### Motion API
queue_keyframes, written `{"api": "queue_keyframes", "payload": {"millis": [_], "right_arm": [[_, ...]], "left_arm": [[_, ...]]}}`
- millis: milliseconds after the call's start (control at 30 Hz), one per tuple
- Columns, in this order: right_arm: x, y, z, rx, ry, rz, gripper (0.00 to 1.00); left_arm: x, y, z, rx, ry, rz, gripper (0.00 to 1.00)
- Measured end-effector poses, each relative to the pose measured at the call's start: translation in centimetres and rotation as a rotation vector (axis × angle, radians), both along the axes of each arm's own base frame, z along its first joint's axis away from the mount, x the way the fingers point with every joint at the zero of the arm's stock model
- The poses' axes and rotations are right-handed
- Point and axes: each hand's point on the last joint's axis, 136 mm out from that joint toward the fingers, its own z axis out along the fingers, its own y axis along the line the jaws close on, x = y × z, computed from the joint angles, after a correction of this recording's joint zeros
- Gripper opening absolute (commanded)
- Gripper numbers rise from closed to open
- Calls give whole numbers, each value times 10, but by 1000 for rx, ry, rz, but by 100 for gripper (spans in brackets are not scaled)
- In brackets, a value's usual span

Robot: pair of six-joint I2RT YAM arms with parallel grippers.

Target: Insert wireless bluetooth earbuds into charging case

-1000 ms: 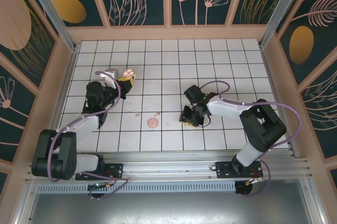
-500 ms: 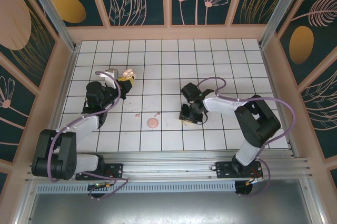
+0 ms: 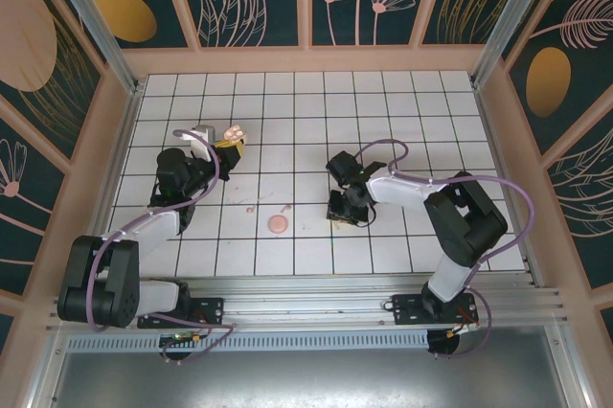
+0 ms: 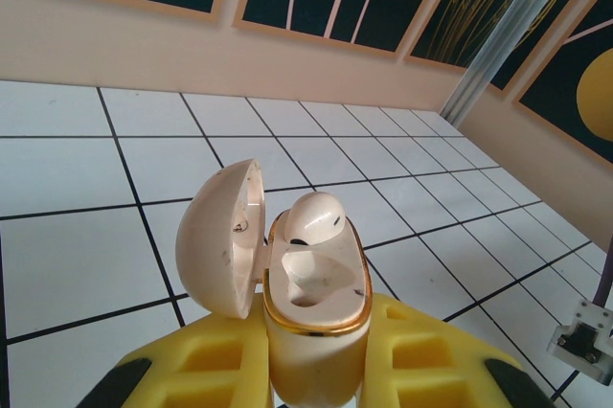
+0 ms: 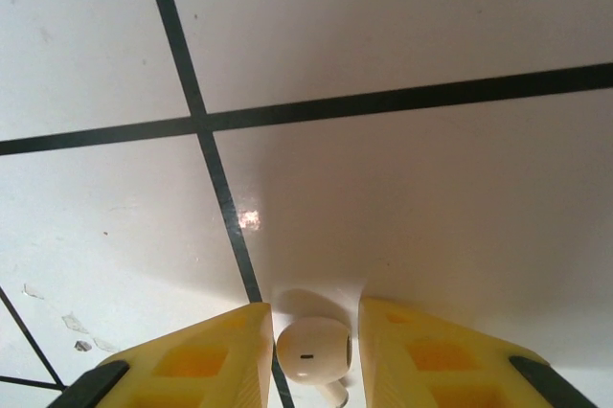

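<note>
Noted since a second ago: slight leftward shift of right gripper [image 3: 343,209] over worktop [image 3: 287,102], jaws narrowed. Now bracketing loose earbud [image 5: 313,351] lying there, thin gaps either side, no grip yet. Left gripper [image 3: 227,143] clamped on open charging case [image 4: 314,351], other earbud [image 4: 314,216] seated inside. Judged light, glossy, slippery, liable to squirt out; best pinched gently across the bulb.

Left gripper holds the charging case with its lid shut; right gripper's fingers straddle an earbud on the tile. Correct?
Not quite. The charging case in the left gripper has its lid swung open, not shut, as the left wrist view shows. The rest holds: the right gripper has its fingers either side of an earbud on the tile.
</note>
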Motion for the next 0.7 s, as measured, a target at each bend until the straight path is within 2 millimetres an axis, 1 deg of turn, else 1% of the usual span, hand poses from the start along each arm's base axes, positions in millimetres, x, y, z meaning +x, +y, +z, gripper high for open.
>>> {"api": "queue_keyframes", "payload": {"millis": [133,300,533,633,700], "right_arm": [[-3,1,0,-10,0,9,29],[-3,0,-1,-20,-5,8,25],[-2,0,0,-22,-15,8,23],[2,0,2,-15,-45,4,23],[5,-1,8,-3,-79,0,22]], "left_arm": [[0,0,0,0,-1,0,11],[0,0,0,0,-1,0,11],[0,0,1,0,-1,-1,11],[-1,-1,1,-2,-2,-9,11],[-1,-3,2,-3,-7,-15,11]]}}
